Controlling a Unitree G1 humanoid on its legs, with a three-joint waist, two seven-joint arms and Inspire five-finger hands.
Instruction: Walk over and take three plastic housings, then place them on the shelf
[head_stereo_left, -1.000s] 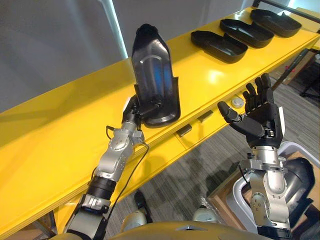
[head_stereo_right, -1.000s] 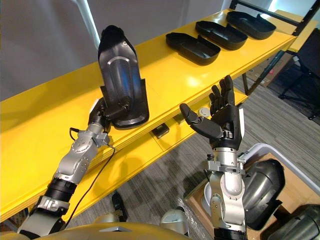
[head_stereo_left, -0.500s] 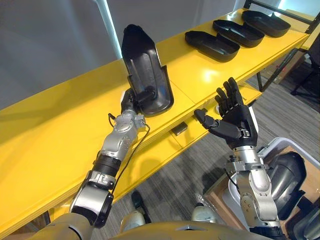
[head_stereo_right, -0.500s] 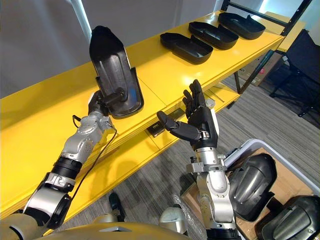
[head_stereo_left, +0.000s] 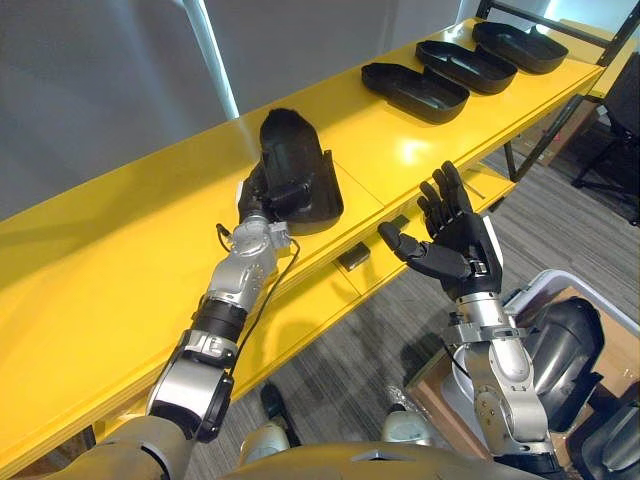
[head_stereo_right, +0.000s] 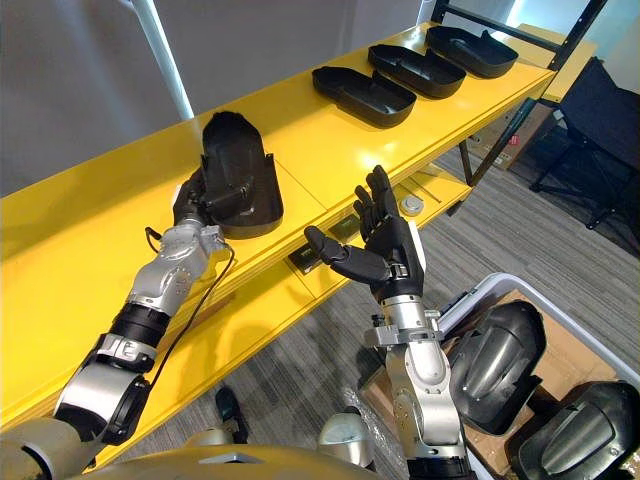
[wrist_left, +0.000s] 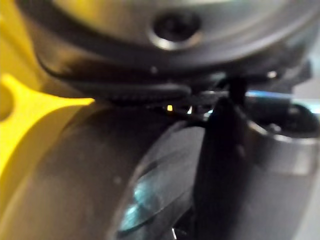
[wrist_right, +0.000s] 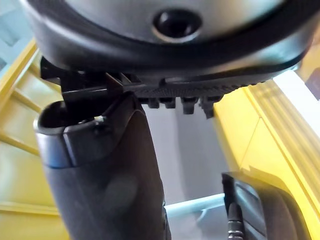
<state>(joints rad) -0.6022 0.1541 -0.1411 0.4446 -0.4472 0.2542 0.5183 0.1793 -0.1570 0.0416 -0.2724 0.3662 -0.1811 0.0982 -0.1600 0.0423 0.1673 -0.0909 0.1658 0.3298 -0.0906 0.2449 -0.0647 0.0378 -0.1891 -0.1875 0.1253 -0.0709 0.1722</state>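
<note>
Yellow shelf (head_stereo_left: 120, 270): black housing (head_stereo_left: 297, 172), upright a moment ago, now lies flat on it, left hand (head_stereo_left: 257, 196) opening to release its near end. Right hand (head_stereo_left: 457, 248) empty, fingers spread. Three more housings (head_stereo_left: 415, 90) farther along. Placement nearly done; release under way.

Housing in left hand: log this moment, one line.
left hand: releasing housing | housing: resting on shelf | right hand: open, empty

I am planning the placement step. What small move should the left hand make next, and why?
Probably keep opening the left hand and let go: the plastic housing that it is releasing at the near end seems to lie on the yellow shelf. The right hand hangs open.
</note>
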